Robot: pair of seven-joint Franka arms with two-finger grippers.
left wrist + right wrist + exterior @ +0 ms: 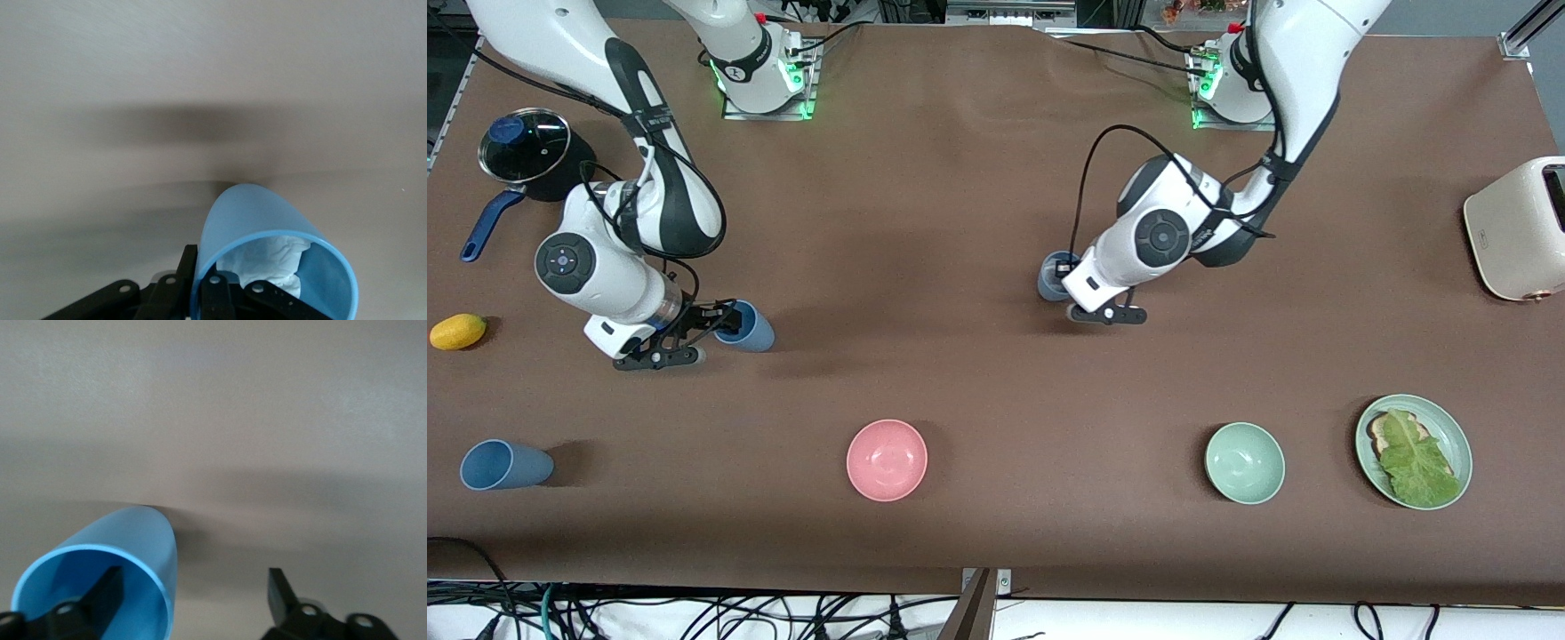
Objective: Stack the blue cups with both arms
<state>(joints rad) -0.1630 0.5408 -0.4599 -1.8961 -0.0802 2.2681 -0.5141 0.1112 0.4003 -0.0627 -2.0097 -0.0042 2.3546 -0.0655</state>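
A blue cup stands upright on the table near the right arm's end, its mouth toward my right gripper. In the right wrist view this cup has one finger inside it and the other well outside; my right gripper is open. My left gripper is shut on the rim of a second blue cup at the table's middle. The left wrist view shows this cup with white crumpled paper inside and my left gripper pinching its wall. A third blue cup stands upright near the front camera.
A dark pot with a blue handle and a yellow fruit sit at the right arm's end. A pink bowl, a green bowl and a green plate with lettuce lie nearer the camera. A cream toaster stands at the left arm's end.
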